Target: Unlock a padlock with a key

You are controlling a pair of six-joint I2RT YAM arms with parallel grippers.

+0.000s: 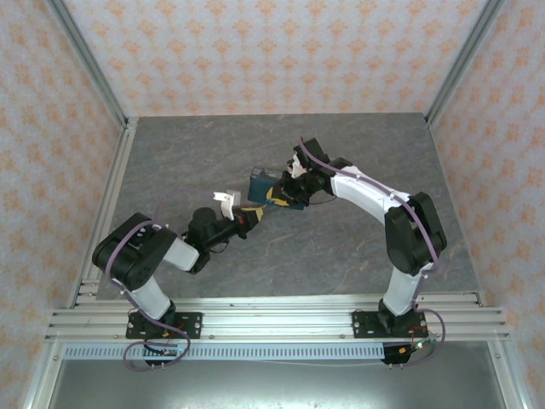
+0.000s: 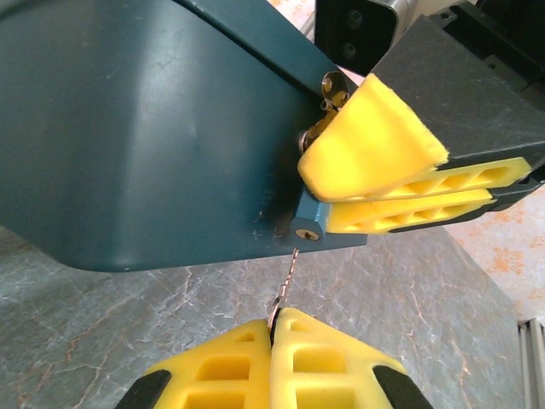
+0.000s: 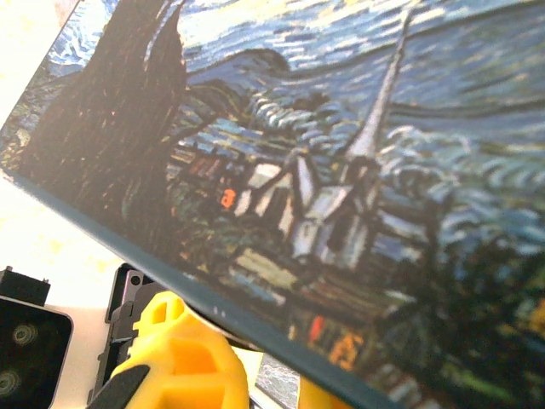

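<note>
Golden key in left pincer, tip seemingly just below padlock

The tin sat in the middle of the table. The padlock hung on its near side, between the fingers of the right gripper, which reached in from the right. The key, pinched in the left gripper, pointed at the padlock from the near left, its tip just beside it.

Left arm and right arm: white links, black joints, purple cables looped alongside. Fingers bright yellow, hollow-celled, black-backed.
</note>
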